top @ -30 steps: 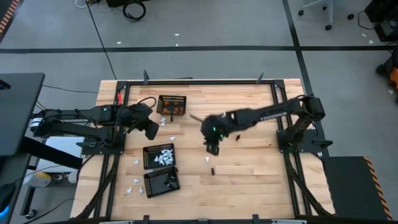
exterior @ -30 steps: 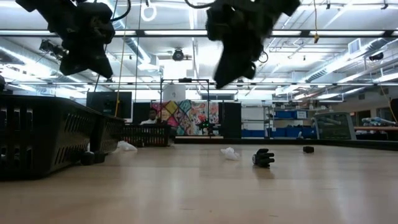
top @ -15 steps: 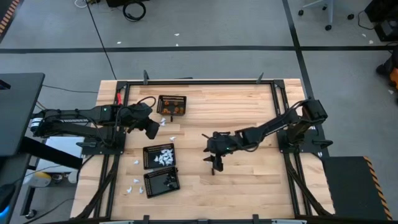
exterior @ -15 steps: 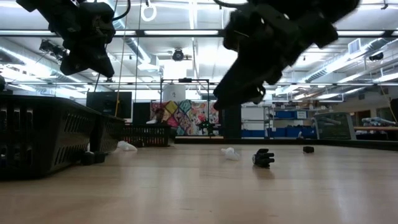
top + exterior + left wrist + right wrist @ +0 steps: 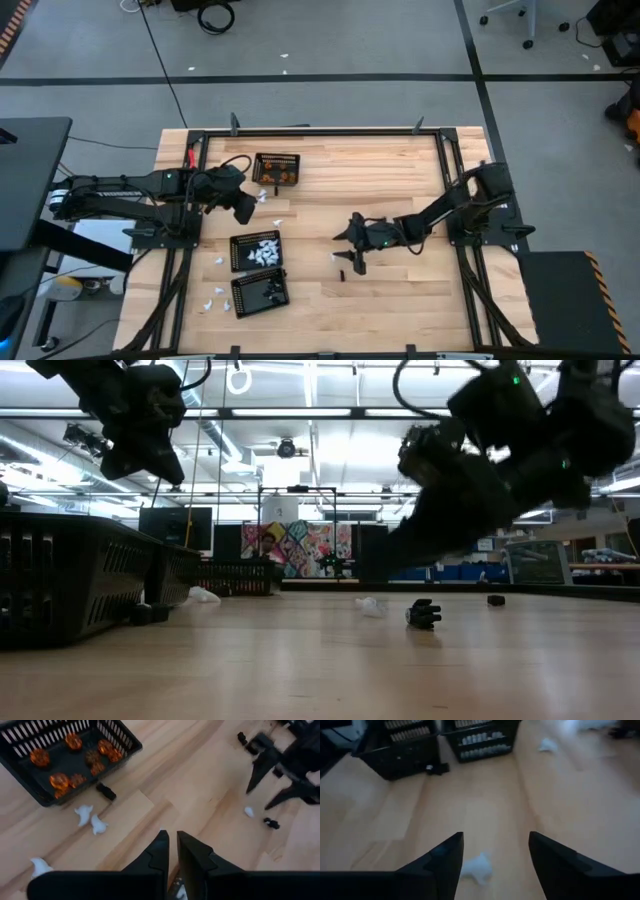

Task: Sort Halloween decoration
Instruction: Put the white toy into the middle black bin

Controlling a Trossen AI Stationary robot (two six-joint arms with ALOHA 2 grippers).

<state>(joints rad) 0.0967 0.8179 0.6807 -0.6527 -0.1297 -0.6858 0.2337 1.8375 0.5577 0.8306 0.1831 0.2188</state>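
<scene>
With its fingers spread wide, the right gripper hangs low over a small white toy piece lying on the pale wooden table, so it should drop straight down and close once the piece sits centred between the fingers, while the left gripper, nearly closed and empty, waits near the black mesh basket of orange rounded pieces.

Three baskets left of centre, loose pieces between arms.

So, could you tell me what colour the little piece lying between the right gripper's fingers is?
White; the small piece shows best in the right wrist view.
</scene>
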